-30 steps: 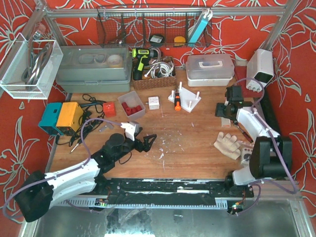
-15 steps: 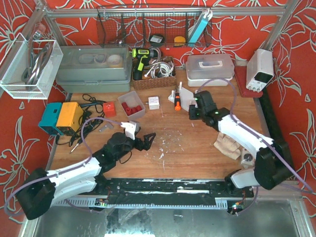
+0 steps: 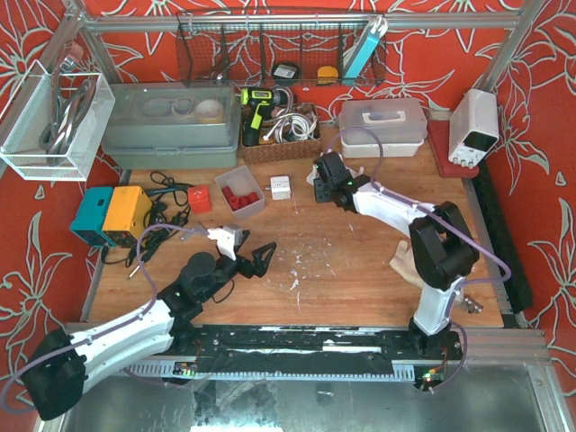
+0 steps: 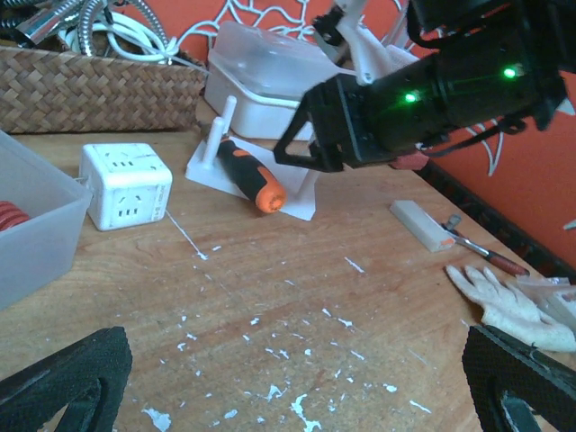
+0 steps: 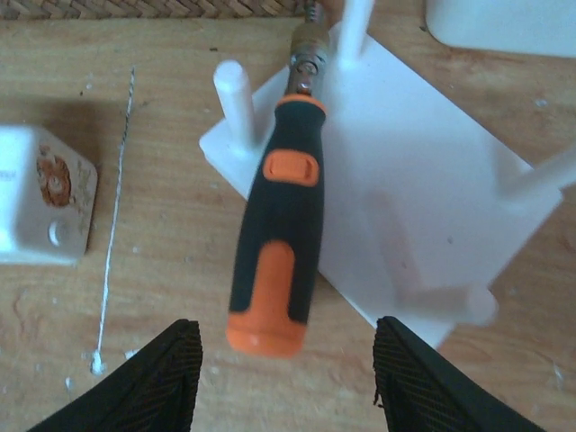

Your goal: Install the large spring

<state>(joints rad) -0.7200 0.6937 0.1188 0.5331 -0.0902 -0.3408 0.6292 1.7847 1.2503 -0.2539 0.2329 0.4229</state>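
No lettering, label or number on anything here is sharp enough to read.

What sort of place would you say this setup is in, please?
Probably a small workshop bench: a scuffed wooden worktable, a cordless drill at the back, an orange-and-black screwdriver lying on a white peg fixture, and what looks like a bench power supply.

Overhead looks down; low wrist views, right nearer, seemingly share the screwdriver.
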